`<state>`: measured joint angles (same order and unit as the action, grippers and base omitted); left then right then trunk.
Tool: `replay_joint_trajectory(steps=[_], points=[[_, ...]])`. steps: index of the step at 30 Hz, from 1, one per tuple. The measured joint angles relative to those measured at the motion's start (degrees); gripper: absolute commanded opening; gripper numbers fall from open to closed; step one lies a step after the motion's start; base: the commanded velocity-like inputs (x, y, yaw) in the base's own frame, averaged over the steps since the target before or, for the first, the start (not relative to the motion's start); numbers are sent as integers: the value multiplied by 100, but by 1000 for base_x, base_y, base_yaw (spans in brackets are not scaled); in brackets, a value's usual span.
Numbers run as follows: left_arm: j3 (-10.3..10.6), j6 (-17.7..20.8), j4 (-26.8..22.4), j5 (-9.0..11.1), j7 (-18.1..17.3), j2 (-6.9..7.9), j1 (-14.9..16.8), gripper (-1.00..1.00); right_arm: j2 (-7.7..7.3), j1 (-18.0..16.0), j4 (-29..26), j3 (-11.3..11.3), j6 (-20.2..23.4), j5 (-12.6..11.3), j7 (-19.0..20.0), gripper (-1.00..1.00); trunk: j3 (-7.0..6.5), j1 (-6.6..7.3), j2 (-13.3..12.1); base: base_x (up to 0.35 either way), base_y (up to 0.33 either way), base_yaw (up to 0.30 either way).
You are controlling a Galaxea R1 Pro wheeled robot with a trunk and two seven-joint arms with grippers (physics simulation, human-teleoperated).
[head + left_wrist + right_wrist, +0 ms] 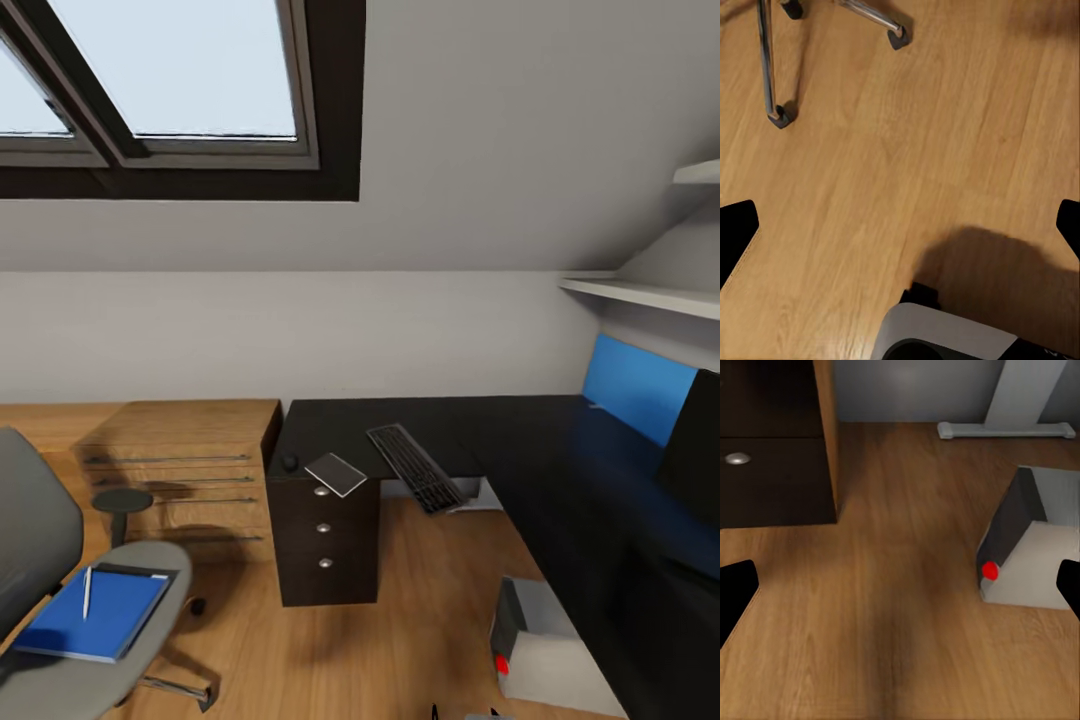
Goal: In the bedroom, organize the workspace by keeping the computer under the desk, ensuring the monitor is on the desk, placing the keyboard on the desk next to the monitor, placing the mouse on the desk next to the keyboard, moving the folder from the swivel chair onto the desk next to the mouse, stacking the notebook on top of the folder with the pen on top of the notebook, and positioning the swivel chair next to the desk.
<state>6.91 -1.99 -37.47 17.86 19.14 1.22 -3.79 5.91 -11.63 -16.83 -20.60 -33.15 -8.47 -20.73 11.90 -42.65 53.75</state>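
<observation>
**Ana:** Head view first: where does everything sit?

**Ben:** The desk (520,440) runs along the back wall and down the right side. The keyboard (415,468) lies at an angle on its front edge, one end hanging past it. The notebook (336,474) sits on the corner above the drawers (325,540), and the mouse (290,463) is just beside it, at the left end.

**Ana:** And the folder?

**Ben:** On the seat of the chair (40,540), well apart from the desk. The folder (95,615) lies flat with the pen (87,592) on top of it.

**Ana:** The monitor?

**Ben:** A dark upright slab at the desk's right edge, cut off by the frame; probably the monitor (695,460). The computer (540,640), a grey box with a red dot, rests on the floor (400,600) by the desk's long side.

**Ana:** The grippers?

**Ben:** The left gripper (901,229) has its fingers spread wide over bare floor, with the chair's chrome legs nearby. The right gripper (900,592) is spread too and holds nothing, between the drawers and the computer.
</observation>
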Motion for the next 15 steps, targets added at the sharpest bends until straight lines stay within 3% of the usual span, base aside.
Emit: replay_joint_trajectory(steps=[11, 15], points=[[0, 0, -2, -2, -3, -6, 0, 100, -17, 0, -13, 8, -3, 23, -1, 100, 0, 0, 0, 307, 71, 0], [5, 0, -18, -1, -3, -14, 0, 100, -36, 0, -181, 34, 3, -6, -1, 100, 0, -2, 1, 154, 5, 0]])
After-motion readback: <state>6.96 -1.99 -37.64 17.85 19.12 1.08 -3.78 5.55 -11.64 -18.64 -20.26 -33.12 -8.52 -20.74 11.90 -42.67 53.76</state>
